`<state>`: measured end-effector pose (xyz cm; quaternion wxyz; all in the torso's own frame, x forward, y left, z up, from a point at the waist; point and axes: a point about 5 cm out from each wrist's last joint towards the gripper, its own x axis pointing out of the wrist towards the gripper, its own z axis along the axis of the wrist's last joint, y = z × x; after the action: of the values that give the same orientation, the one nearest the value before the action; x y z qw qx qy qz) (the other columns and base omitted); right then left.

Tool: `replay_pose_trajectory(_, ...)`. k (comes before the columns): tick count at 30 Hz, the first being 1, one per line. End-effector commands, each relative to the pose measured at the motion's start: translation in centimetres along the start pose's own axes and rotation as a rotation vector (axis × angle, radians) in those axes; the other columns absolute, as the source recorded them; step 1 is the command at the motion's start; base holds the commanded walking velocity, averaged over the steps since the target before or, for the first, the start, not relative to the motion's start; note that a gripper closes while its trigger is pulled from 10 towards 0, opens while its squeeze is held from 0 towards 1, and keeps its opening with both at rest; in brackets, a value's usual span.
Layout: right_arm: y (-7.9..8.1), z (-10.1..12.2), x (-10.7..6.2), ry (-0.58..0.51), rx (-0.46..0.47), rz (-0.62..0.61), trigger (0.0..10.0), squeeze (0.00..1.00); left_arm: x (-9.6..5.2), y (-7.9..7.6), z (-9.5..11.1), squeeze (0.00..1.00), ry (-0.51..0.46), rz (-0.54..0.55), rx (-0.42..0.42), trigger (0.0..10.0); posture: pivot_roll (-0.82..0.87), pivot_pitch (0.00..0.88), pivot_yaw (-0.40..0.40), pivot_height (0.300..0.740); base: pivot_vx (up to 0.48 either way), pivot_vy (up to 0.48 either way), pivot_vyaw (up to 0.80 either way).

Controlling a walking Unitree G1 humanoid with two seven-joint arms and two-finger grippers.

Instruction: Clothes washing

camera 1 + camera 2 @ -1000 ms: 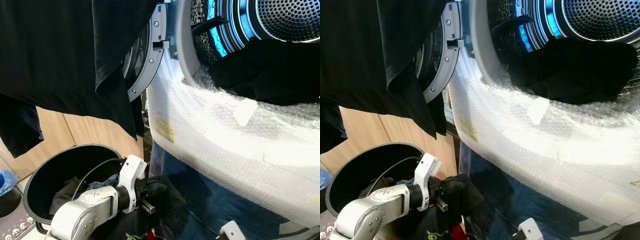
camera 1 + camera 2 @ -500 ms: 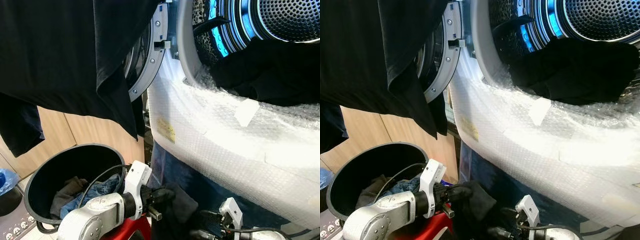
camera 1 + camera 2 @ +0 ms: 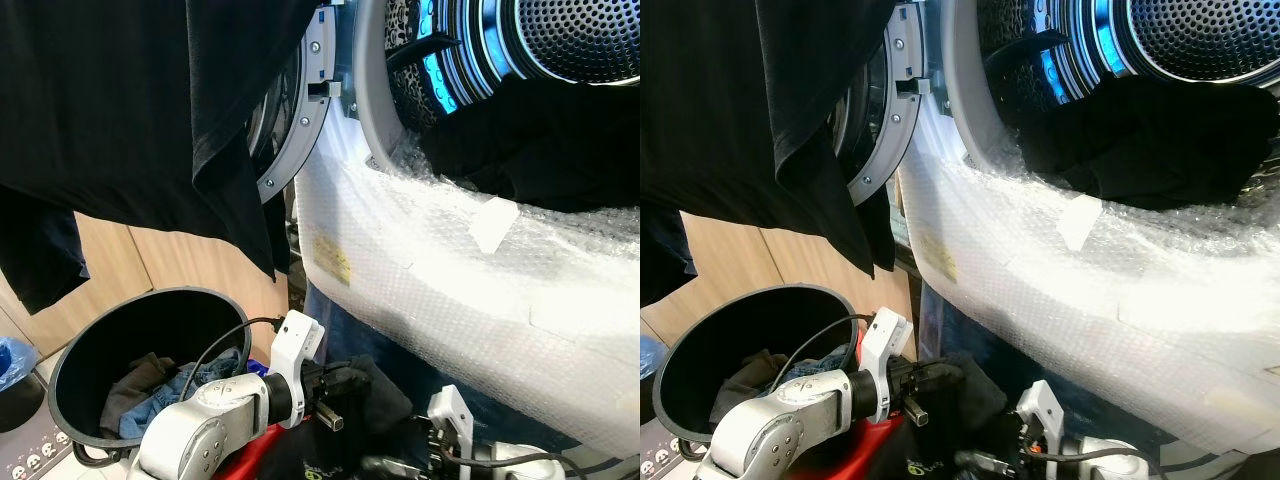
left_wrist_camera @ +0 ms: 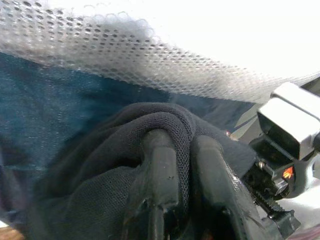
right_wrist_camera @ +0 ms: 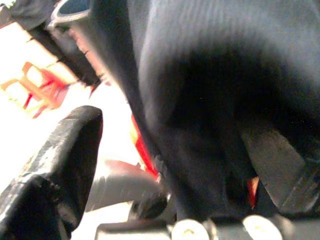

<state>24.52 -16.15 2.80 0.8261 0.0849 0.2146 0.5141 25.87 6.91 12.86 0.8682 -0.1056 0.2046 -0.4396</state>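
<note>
Since 1.0 s ago the left gripper [image 3: 345,382] has travelled from beside the bucket rim toward 3 o'clock, and the right arm's white wrist housing [image 3: 447,412] has come up into the head views at about 5 o'clock. Left gripper fingers [image 4: 159,165] are clenched on a bunched dark garment [image 4: 100,180], cloth folded between and over both fingers; garment sits low, below the bubble-wrapped front of the washer [image 3: 440,270]. Right gripper [image 5: 165,165] lies close to the same dark cloth; its fingers stand well apart with fabric hanging between them, not pinched. Black bucket [image 3: 95,345] at 8 o'clock holds blue and grey clothes [image 3: 165,385]. Washer drum [image 3: 570,40] at 1 o'clock is open, lit blue, with a black item [image 3: 560,150] lying at its mouth. Black shirt [image 3: 120,100] hangs across 10–11 o'clock in front of the open door [image 3: 300,120]. Red object [image 3: 865,445] shows under the left arm
</note>
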Motion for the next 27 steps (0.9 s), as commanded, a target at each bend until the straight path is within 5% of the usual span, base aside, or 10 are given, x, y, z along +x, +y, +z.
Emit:
replay_pose_trajectory(1, 0.1, 0.6, 0.5, -0.016, 0.005, -0.023, 10.0, 1.00, 0.3, -0.1, 0.8, 0.00, -0.027, 0.002, 0.030, 0.0, 0.11, 0.000, 0.022, 0.740, 0.000, 0.000, 0.00)
replay_pose_trajectory(6, -0.7, 0.8, 1.4, -0.041, 0.024, -0.153, 10.0, 1.00, 0.7, -0.2, 1.3, 0.00, -0.038, -0.002, 0.041, 0.0, 0.11, 0.000, 0.018, 0.740, 0.000, 0.000, 0.00)
replay_pose_trajectory(11, 0.0, 0.5, 1.8, -0.024, 0.044, -0.087, 10.0, 1.00, 1.0, -0.2, 1.6, 0.00, -0.046, -0.001, 0.049, 0.0, 0.11, 0.000, 0.018, 0.740, 0.000, 0.000, 0.00)
replay_pose_trajectory(14, -0.7, 0.3, 2.3, -0.004, 0.042, -0.179, 10.0, 1.00, 1.1, -0.2, 1.8, 0.00, -0.044, 0.002, 0.059, 0.0, 0.11, 0.000, 0.021, 0.740, 0.000, 0.000, 0.00)
replay_pose_trajectory(21, 0.7, -0.1, 3.2, 0.005, 0.126, -0.026, 10.0, 1.00, 1.3, -0.5, 2.0, 0.00, -0.044, -0.003, 0.076, 0.0, 0.11, 0.000, 0.024, 0.740, 0.000, 0.000, 0.00)
replay_pose_trajectory(27, 0.6, 0.2, 4.7, 0.015, 0.116, -0.065, 10.0, 1.00, 1.1, -0.6, 1.8, 0.00, -0.036, -0.006, 0.081, 0.0, 0.11, 0.000, 0.023, 0.740, 0.000, 0.000, 0.00)
